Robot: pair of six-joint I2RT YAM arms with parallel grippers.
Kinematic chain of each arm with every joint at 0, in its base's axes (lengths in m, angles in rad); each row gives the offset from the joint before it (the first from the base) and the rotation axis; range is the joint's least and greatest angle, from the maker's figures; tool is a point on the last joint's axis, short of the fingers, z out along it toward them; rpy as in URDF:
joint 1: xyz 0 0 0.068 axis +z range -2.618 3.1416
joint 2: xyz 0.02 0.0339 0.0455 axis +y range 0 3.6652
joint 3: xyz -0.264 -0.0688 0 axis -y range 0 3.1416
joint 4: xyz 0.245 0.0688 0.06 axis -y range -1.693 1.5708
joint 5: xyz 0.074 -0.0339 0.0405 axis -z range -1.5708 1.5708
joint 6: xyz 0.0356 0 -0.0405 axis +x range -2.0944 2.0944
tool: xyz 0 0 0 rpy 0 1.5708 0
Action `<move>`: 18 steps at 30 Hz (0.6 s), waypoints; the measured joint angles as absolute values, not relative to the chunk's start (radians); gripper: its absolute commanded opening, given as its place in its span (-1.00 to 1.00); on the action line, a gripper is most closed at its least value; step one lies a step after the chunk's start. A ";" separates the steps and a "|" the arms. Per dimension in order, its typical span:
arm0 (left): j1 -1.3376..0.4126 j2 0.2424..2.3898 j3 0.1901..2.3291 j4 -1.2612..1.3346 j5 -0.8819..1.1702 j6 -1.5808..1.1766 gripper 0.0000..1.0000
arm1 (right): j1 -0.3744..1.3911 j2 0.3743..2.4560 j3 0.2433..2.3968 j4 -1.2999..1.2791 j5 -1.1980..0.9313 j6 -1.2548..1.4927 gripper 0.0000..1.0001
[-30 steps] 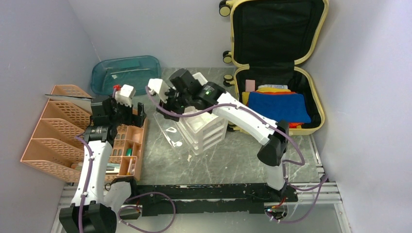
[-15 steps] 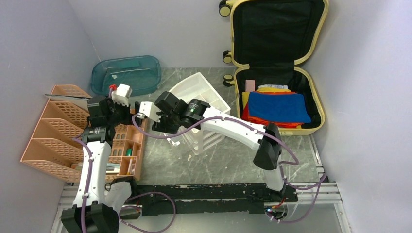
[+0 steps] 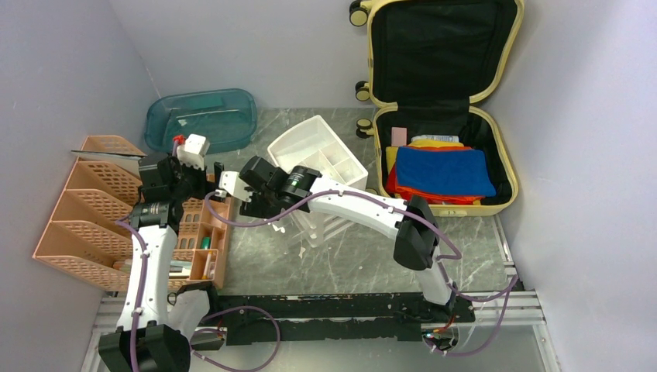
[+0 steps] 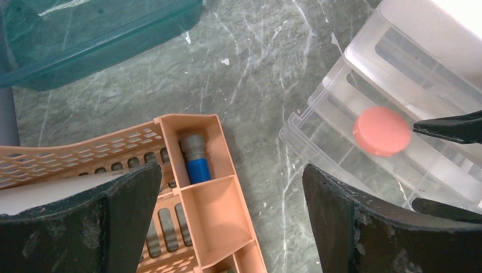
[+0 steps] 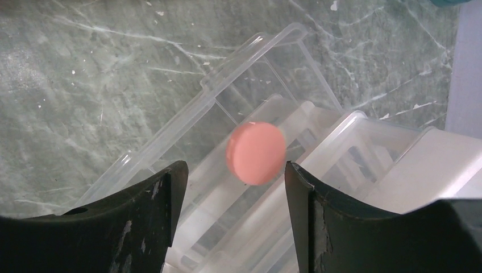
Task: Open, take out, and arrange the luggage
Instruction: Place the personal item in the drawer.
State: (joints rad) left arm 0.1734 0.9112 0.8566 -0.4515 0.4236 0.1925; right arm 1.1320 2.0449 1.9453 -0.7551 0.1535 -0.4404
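Note:
The luggage [image 3: 496,93] lies open at the back right, its black-lined lid leaning on the wall. Its lower half holds a folded blue cloth [image 3: 445,172] over red and yellow ones. My right gripper [image 5: 234,170] [image 3: 232,190] is open over a pulled-out clear drawer [image 5: 187,142]. A blurred pink disc [image 5: 256,152] [image 4: 382,131] sits just beyond its fingertips, close to the right finger and apart from the left one. My left gripper [image 4: 231,170] [image 3: 208,177] hangs wide open and empty over a corner of the peach organiser [image 4: 210,216].
The white drawer unit [image 3: 325,213] stands mid-table with a white divided tray [image 3: 318,147] on top. A teal tray [image 3: 200,118] is at the back left, a peach file rack [image 3: 85,209] at the left. A blue-grey marker [image 4: 195,159] lies in the organiser.
My right arm moved down at the drawer unit's front-left side, uncovering the white tray, and its jaws widened a little. The left arm barely moved.

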 measured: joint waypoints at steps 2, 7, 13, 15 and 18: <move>0.174 0.911 0.857 -0.451 0.424 0.192 0.99 | 1.132 2.045 1.946 -0.756 0.151 -0.441 0.41; 0.173 0.912 0.857 -0.451 0.430 0.192 0.99 | 1.129 2.048 2.012 -0.816 0.117 -0.442 0.57; 0.173 0.912 0.856 -0.451 0.434 0.193 0.99 | 1.109 2.042 2.238 -0.874 0.046 -0.421 0.73; 0.173 0.912 0.854 -0.451 0.439 0.193 0.99 | 1.079 2.013 2.312 -0.874 0.022 -0.402 0.80; 0.173 0.912 0.847 -0.451 0.445 0.193 0.99 | 0.981 1.934 2.353 -0.862 -0.002 -0.372 0.94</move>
State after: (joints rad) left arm 0.1734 0.9115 0.8474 -0.4511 0.4454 0.1932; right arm 0.9806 1.9339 2.3528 -0.8619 -0.0021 -0.3721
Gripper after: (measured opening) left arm 0.995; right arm 0.907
